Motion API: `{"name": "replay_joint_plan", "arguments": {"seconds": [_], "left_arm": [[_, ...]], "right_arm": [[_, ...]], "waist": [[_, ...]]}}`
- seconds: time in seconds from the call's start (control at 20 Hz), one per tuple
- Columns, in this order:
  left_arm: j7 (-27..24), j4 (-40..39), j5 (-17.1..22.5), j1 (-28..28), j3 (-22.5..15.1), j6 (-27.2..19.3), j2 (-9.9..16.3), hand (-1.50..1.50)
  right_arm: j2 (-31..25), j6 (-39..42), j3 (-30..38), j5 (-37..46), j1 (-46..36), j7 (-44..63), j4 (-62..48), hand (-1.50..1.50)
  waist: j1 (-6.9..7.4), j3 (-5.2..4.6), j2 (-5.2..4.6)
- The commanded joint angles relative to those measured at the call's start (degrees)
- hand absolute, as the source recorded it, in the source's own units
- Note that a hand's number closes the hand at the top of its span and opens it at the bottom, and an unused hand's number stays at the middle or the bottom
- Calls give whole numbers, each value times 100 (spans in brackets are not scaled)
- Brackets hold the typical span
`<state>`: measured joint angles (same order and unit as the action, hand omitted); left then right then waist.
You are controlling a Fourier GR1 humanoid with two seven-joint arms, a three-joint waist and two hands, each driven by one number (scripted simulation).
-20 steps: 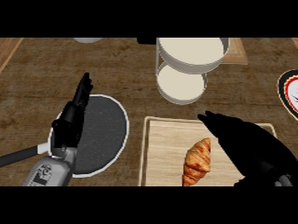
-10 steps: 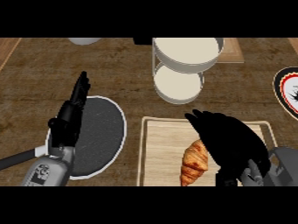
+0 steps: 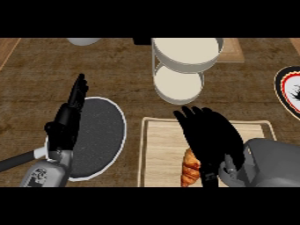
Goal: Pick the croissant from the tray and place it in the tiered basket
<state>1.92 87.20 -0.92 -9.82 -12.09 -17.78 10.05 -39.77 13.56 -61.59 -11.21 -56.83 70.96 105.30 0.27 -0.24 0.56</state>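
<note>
**Hand over the croissant, basket waiting beyond**

The robot's right hand hangs over the wooden tray at the near edge of the counter, fingers spread wide and pointing away, holding nothing. It covers part of the croissant, which lies on the tray with its left side showing; the position suggests a grasp from above is being lined up. The tiered basket, two cream-coloured tiers stacked one above the other, stands just beyond the tray, so the carry looks short. The left hand rests open, fingers up, at the left over a dark round pan. A patterned plate sits far right, well clear of the route.
</note>
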Motion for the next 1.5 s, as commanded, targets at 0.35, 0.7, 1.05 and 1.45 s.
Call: {"name": "replay_joint_plan", "arguments": {"seconds": [0.35,0.7,1.05,1.45], "left_arm": [[208,203,53,-34,171,84,105,0],[267,201,-174,-45,38,-156,-153,0],[220,228,-108,21,71,58,-111,0],[-87,0,-146,108,135,111,-144,0]], "right_arm": [[153,-179,-460,129,63,1425,-241,-150],[85,-374,-419,122,181,1425,154,-150],[290,-292,-386,396,520,1101,-318,-150],[852,-317,-431,499,669,1000,-962,-150]], "waist": [[-87,12,-3],[-133,11,4],[-35,18,-36],[-4,15,-51]]}}
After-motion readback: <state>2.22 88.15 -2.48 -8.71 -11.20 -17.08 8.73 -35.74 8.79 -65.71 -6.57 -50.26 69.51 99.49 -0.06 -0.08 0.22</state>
